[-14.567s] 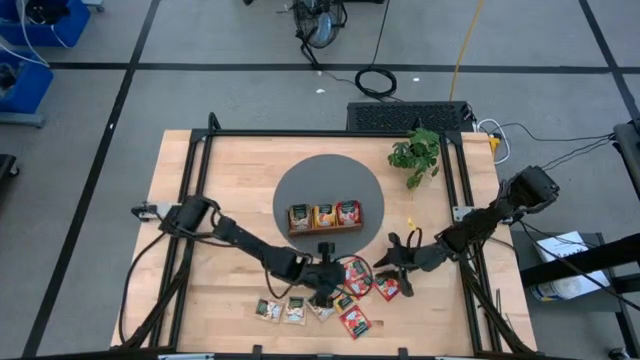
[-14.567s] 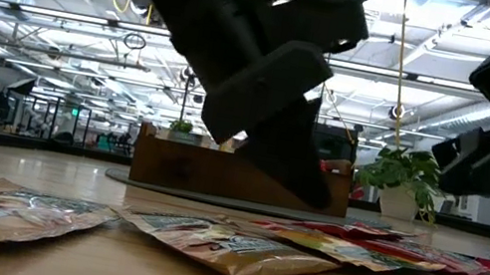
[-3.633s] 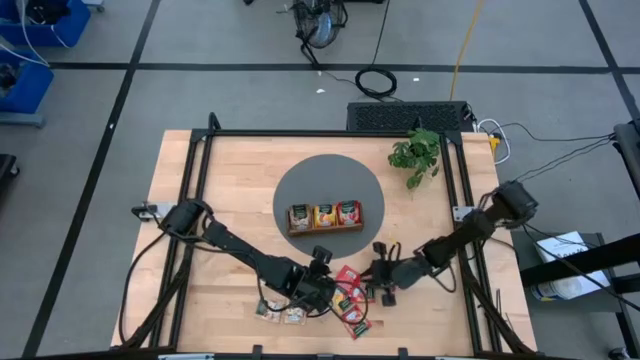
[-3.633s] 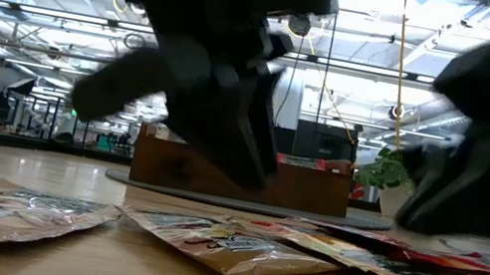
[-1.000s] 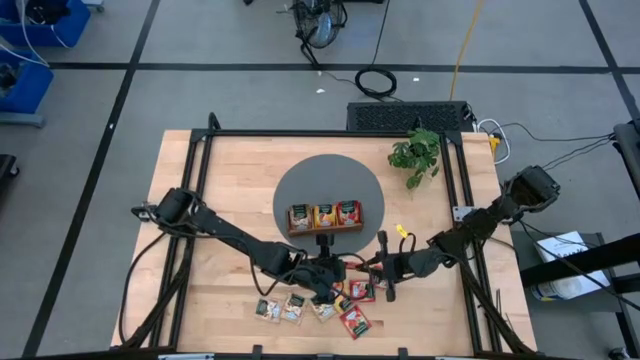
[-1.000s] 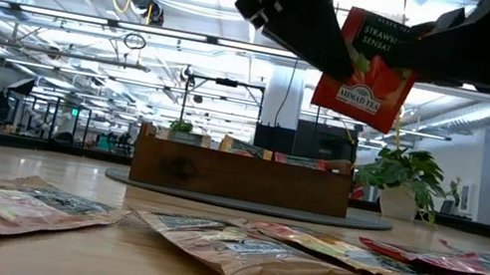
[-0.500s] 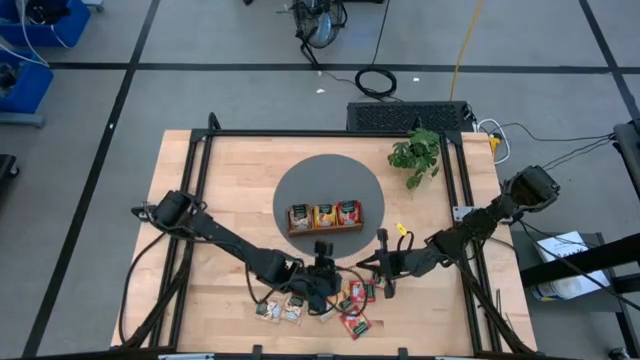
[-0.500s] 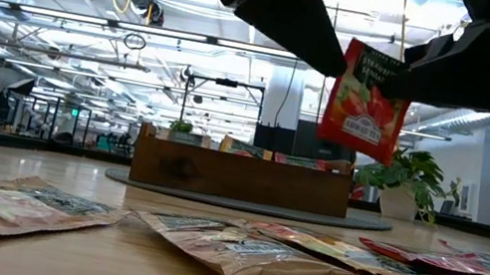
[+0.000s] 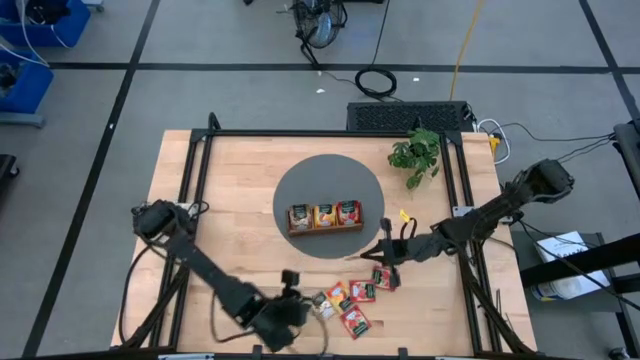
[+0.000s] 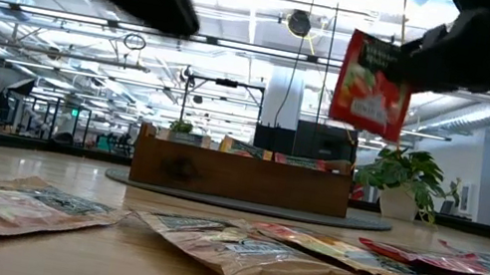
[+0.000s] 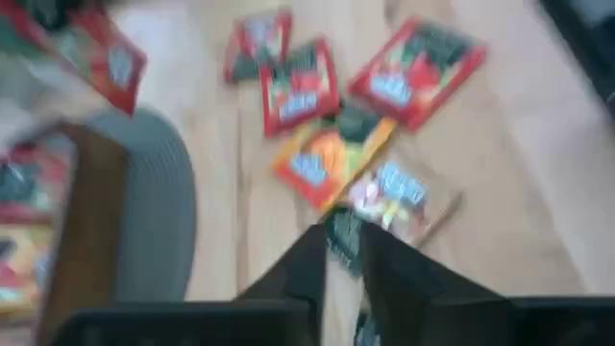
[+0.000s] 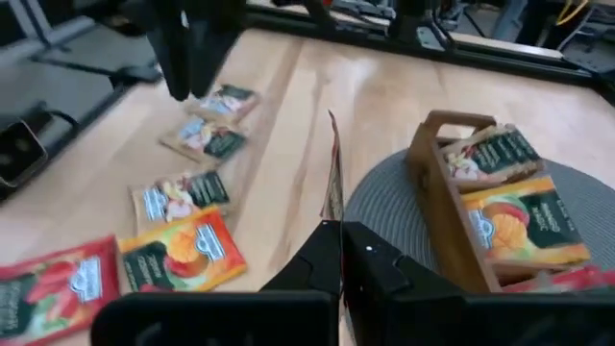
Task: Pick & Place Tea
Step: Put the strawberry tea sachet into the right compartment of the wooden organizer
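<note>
The left gripper (image 9: 284, 322) sat low at the near edge of the table, to the left of the loose sachets, its fingers (image 11: 300, 271) nearly together with a slim gap and nothing between them. Just right of it, the remaining tea sachets (image 9: 352, 300) lay scattered flat on the wood: red, orange and beige ones, several in all, not yet sorted. Farther back, at the table's middle, the wooden tray (image 9: 325, 228) stood on the round grey mat (image 9: 300, 180), and each of its three compartments already showed packets, so part of the job looked done. To the right, the right gripper (image 9: 385, 252) was clamped shut on a red sachet (image 10: 375, 71), holding it edge-up in the air just beside the tray's right end. That one had yet to be dropped in, and the pile came after.
</note>
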